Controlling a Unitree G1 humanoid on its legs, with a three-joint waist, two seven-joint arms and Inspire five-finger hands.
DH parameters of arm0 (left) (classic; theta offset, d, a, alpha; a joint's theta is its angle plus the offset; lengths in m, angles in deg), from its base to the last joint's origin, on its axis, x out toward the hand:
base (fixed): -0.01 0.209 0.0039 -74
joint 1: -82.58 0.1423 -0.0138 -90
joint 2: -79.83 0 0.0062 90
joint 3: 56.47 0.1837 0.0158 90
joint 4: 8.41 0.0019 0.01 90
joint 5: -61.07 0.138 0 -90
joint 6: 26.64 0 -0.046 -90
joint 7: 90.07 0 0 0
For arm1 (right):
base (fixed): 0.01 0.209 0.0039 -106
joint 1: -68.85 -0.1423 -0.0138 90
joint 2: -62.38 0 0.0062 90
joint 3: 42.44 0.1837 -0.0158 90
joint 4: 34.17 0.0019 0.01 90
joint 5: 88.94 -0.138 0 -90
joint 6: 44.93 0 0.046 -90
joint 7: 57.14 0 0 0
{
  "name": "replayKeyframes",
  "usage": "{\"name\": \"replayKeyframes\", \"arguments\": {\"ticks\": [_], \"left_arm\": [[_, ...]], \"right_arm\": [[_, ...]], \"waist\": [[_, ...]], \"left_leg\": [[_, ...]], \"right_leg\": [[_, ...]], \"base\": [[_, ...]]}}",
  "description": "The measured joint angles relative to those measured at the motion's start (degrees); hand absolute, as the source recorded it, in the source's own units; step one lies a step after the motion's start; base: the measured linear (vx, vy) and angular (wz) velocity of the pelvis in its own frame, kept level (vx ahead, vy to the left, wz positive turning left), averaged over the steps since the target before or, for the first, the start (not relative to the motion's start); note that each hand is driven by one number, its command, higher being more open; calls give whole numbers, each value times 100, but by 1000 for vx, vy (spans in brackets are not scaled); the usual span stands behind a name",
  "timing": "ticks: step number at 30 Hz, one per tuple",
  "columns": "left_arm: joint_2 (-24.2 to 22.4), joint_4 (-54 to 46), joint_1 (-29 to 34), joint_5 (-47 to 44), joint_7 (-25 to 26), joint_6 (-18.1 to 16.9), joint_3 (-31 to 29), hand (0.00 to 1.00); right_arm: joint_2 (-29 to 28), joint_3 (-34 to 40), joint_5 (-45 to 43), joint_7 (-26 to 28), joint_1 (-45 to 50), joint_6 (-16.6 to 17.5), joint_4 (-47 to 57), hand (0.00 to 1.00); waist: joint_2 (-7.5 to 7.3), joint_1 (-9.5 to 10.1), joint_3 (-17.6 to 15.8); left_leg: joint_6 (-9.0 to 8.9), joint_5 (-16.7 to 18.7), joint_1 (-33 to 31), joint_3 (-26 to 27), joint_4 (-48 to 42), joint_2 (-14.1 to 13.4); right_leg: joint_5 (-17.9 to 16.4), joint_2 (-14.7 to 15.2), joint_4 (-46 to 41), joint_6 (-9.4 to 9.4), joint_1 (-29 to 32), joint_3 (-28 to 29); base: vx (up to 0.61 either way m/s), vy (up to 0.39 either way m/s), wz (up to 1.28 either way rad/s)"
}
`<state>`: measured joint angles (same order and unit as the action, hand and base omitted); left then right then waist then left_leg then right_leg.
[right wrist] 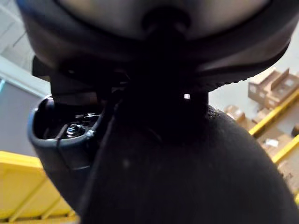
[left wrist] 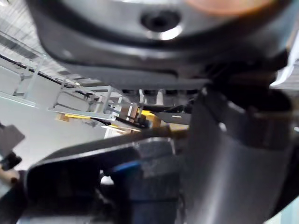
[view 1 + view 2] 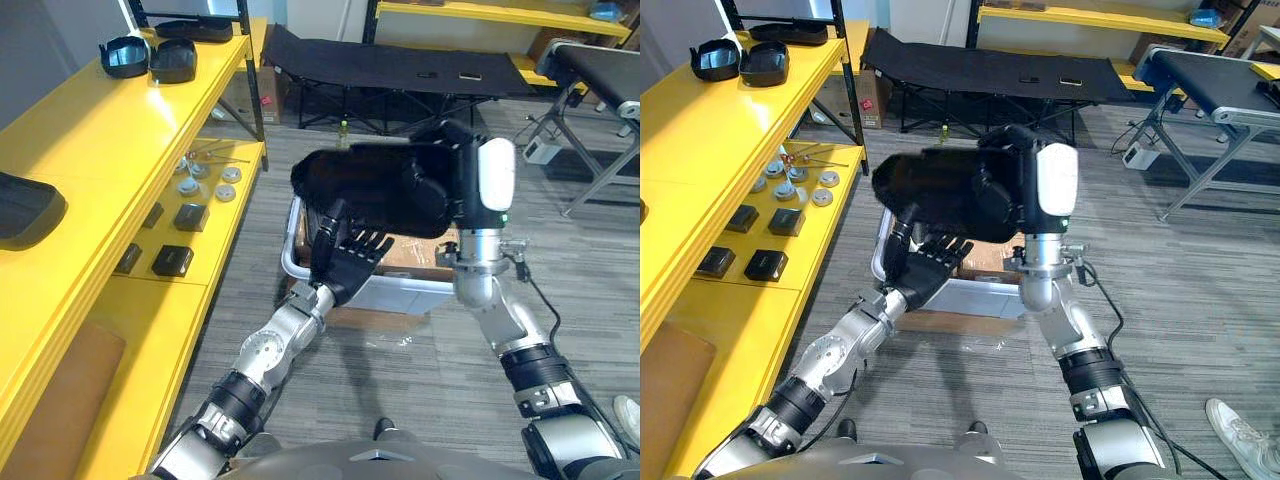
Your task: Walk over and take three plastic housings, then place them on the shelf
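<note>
Holding a black plastic housing (image 3: 370, 190) up in front of its chest, a humanoid robot stands beside a long yellow shelf (image 3: 110, 140) that runs along its left side. The right hand (image 3: 462, 185), with a white cover on its back, is clenched round the right end of the housing and appears to bear its weight. The left hand (image 3: 348, 252) lies underneath, palm up, with its fingers straight and relaxed. It grasps nothing, and it is hard to tell whether it touches the underside or hovers just below it. The right wrist view shows the housing's curved dark shell pressed close against that hand.

Below the raised housing, on the grey floor, sits a pale plastic bin (image 3: 292, 240) with brown cardboard (image 3: 410, 255) inside it.

On the top level of the shelf, two similar black housings (image 3: 172, 62) lie side by side at the far end, with a third behind them. A fourth dark shell (image 3: 25, 205) rests nearer the robot, at the view's left edge. The level below carries small black boxes (image 3: 172, 260) and round silver parts (image 3: 205, 180).

The task seems well under way. One housing is in hand above the bin but not yet over the shelf. What looks left for this piece is to carry it across to the shelf and set it down. Whether it is the last of the three cannot be told from here.
</note>
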<state>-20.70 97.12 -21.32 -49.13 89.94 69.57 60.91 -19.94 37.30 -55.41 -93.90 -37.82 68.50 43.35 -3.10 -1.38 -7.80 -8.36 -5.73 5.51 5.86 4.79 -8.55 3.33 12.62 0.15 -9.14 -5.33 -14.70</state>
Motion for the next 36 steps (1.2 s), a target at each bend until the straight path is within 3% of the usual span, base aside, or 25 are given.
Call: {"name": "replayKeyframes", "arguments": {"ticks": [6, 7, 19, 26, 30, 31, 36], "left_arm": [[-115, -8, -30, -100, -75, -458, -8, 100], [-114, -10, -31, -183, -75, -520, -23, 0], [-114, -27, -33, -228, 99, -884, 5, 0], [-235, -43, -39, -237, -13, -1473, 103, 0], [-234, -43, -37, -224, -108, -1534, 135, 0], [-233, -42, -36, -224, -135, -1544, 144, 0], [-233, -42, -32, -227, -321, -1718, 181, 0]], "right_arm": [[-207, -73, -4, 15, 58, -2, -1, 0], [-208, -101, -4, 15, 67, -2, -1, 0], [-409, -298, -87, 3, 228, 62, 1, 0], [-754, -561, -126, -5, 253, 66, 144, 0], [-776, -556, -130, 9, 256, 66, 144, 0], [-777, -557, -125, 1, 262, 70, 144, 100], [-828, -584, -68, -28, 436, 252, 156, 100]], "waist": [[39, -24, 22], [44, -22, 26], [49, -4, 56], [41, 8, 60], [27, 94, 66], [25, 104, 65], [-29, 111, 91]], "left_leg": [[-1, 2, 12, 0, -1, 1], [-1, 2, 19, -1, -1, 1], [-7, 55, 88, 6, -1, 2], [-5, 87, 88, 23, -3, 2], [-4, 91, 88, 23, -2, 3], [-4, 91, 88, 23, -2, 3], [-5, 92, 86, 19, -1, 2]], "right_leg": [[0, -1, 2, 0, -8, 8], [0, -1, 3, 0, -17, 8], [0, -9, 96, 0, -119, 6], [-1, -11, 115, 0, -118, 7], [-2, -11, 117, 0, -119, 6], [-3, -11, 117, 0, -119, 6], [-11, -10, 118, 1, -119, -4]], "base": [[0, 0, 0], [0, 0, 0], [0, 0, 0], [0, 0, 0], [0, 0, 0], [0, 0, 0], [0, 0, 0]]}}
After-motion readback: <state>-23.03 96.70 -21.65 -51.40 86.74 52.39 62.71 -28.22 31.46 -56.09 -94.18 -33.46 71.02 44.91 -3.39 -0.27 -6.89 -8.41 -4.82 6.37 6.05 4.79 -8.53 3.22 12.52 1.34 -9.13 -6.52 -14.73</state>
